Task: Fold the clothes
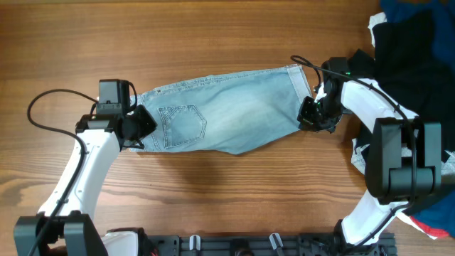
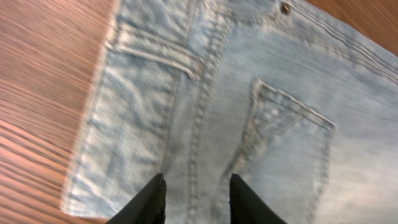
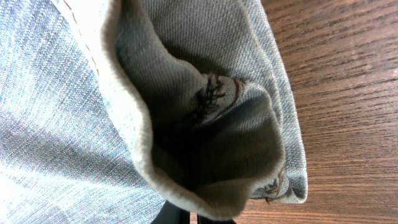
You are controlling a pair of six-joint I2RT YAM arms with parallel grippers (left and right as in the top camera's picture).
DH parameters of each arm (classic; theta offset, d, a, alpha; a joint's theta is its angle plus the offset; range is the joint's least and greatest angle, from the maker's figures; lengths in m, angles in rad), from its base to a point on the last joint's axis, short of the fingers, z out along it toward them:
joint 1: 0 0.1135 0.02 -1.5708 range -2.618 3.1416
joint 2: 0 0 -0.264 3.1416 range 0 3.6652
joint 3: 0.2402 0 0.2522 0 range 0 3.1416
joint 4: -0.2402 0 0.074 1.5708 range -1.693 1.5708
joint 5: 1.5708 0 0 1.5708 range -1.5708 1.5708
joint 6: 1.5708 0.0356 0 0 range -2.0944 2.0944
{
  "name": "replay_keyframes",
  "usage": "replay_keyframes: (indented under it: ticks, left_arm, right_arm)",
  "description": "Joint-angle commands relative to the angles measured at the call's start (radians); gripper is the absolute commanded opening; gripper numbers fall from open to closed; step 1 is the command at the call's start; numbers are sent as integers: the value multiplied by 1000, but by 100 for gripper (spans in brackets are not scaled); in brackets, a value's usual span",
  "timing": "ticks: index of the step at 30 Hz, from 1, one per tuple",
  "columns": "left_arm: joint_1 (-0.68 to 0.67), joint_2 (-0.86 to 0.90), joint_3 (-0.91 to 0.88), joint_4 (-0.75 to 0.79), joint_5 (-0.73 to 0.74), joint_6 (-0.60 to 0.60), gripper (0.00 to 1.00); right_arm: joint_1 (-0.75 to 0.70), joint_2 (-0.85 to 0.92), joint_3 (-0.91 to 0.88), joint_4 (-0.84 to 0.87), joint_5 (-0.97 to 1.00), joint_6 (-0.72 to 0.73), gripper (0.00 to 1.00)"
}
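The pale blue jeans [image 1: 220, 117] lie folded lengthwise across the table, waistband to the left and leg hems to the right. My left gripper [image 1: 140, 126] is at the waistband end. In the left wrist view its fingertips [image 2: 155, 186] stand apart over flat denim [image 2: 249, 93], close to a stitched back pocket [image 2: 292, 143]; nothing is pinched between them. My right gripper [image 1: 307, 117] is at the hem end. In the right wrist view the hem [image 3: 205, 124] bunches up and curls over the gripper [image 3: 193, 214], whose fingers are closed on it.
A black garment [image 1: 412, 64] and a dark blue cloth [image 1: 405, 11] are heaped at the right edge, with red and blue fabric [image 1: 434, 224] lower down. A black cable [image 1: 43, 107] loops at the left. Bare wooden table [image 1: 213, 43] lies behind the jeans.
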Motion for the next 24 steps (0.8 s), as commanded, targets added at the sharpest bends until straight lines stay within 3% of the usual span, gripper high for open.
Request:
replay_keyframes:
  ticks: [1, 11, 16, 24]
  left_arm:
    - [10, 71, 14, 29, -90, 19, 32]
    - [12, 201, 14, 158, -90, 19, 33]
    - [12, 269, 14, 256, -87, 19, 39]
    - [26, 310, 20, 277, -42, 71, 46]
  right_arm:
    - [0, 21, -21, -5, 40, 11, 4]
    - [0, 21, -21, -5, 40, 11, 4]
    - [0, 21, -21, -5, 40, 11, 4]
    - [0, 21, -21, -5, 40, 10, 4]
